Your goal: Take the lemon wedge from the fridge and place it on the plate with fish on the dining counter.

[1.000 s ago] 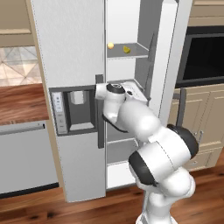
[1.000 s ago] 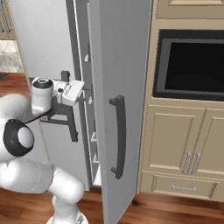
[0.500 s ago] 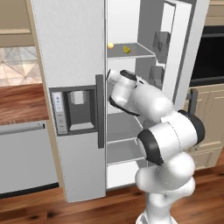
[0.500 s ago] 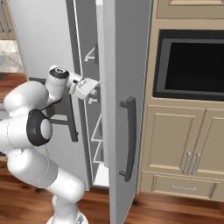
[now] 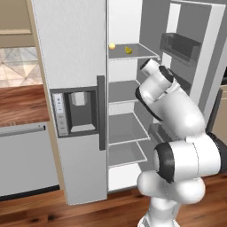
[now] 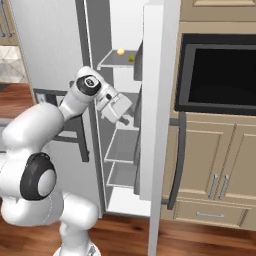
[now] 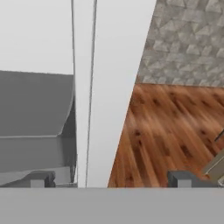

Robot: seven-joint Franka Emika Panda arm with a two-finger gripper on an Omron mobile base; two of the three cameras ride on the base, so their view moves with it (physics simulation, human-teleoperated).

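Though small, the lemon wedge (image 5: 128, 50) should be light, soft and likely slick; grip is best taken across its flat cut sides. It lies on the upper shelf (image 5: 133, 52) of the open fridge (image 5: 75, 66), just beside a round pale fruit (image 5: 112, 46). The gripper (image 6: 126, 120) sits below that shelf, fingers spread, holding nothing. Wood flooring (image 7: 166, 131) and a built-in oven (image 6: 220, 72) adjoin.

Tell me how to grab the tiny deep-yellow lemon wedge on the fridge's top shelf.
Approach from the open front of the light-grey fridge, level with the shelf. The lemon wedge lies low near the shelf's front, right of the round pale fruit. Probably pinch its two flat sides with the open gripper.
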